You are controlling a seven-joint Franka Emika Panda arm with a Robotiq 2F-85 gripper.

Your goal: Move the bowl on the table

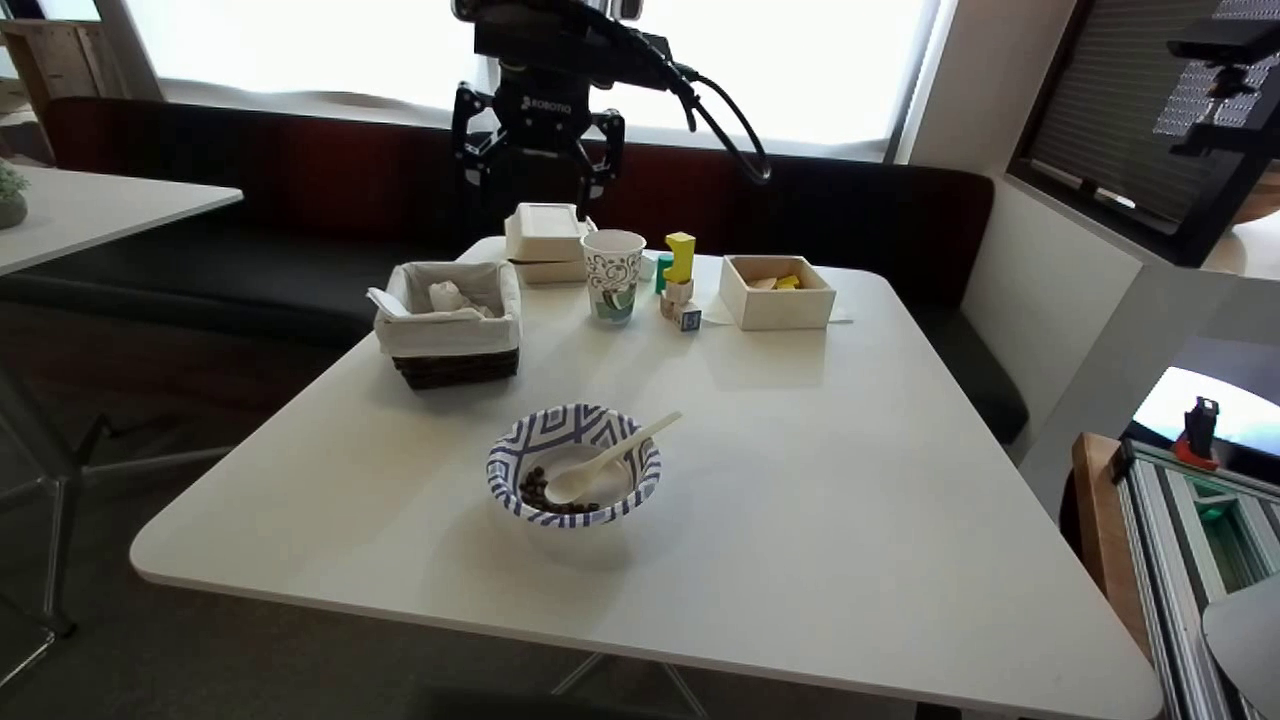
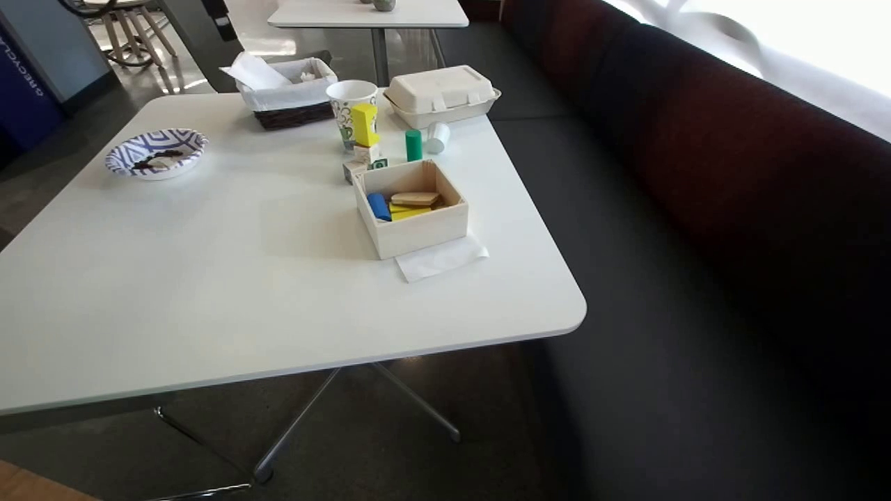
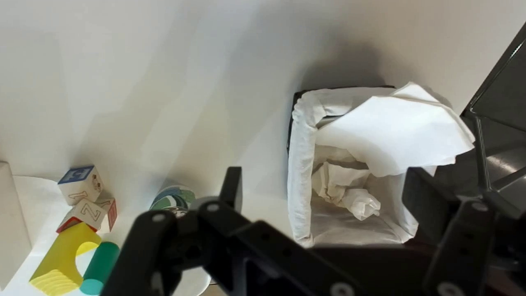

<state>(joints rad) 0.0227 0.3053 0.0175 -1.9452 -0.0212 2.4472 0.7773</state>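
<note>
Tool (image 3: 324, 183): fingers (image 3: 233, 187) spread wide, nothing in their hold; they enter the wrist view from its bottom edge, at lower centre and lower right.
Height: in an exterior view, upper centre, well above the worktop (image 1: 820, 520).
Tool to bowl (image 3: 300, 176): it is out of the wrist view, where the basket's lower half shows between the fingers, right of the gap's middle, its right side partly behind the lower-right finger; in an exterior view the bowl stands down and left of the tool.
Long axis: none; the bowl is round.
Bowl: upright on the worktop, round and patterned, a spoon in it (lower centre in an exterior view).
Coming move: probably a shift up in the wrist frame, then down to the rim.
</note>
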